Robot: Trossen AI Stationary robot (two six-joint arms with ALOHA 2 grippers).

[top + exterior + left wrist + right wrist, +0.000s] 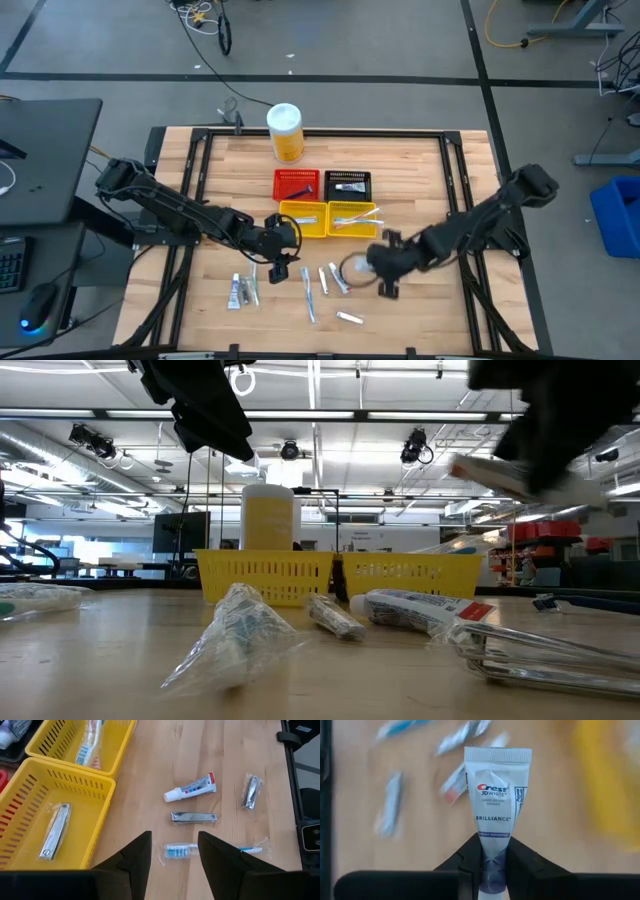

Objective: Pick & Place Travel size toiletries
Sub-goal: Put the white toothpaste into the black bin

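**Right gripper lifts a toothpaste tube clear of the table**

Hard to read from above: the right gripper (385,272) hides its catch, and the loose pieces on the wood are only pale slivers. The right wrist view settles it. The two fingers are pinched on the lower end of a white toothpaste tube (495,805), crimped end away from the fingers, red and blue lettering on its face, with the table a blur behind it.

The left gripper (175,865) hovers with fingers spread and nothing between them, above a wrapped toothbrush (176,851) with blue bristles. Beside it lie one small tube (191,787) and two wrapped nail clippers (193,817); a third clipper (55,831) sits in the nearer yellow basket (20,815).

Baskets, counted from above: two yellow, one red (296,184), one black (348,183). One yellow canister (285,132) stands behind them.
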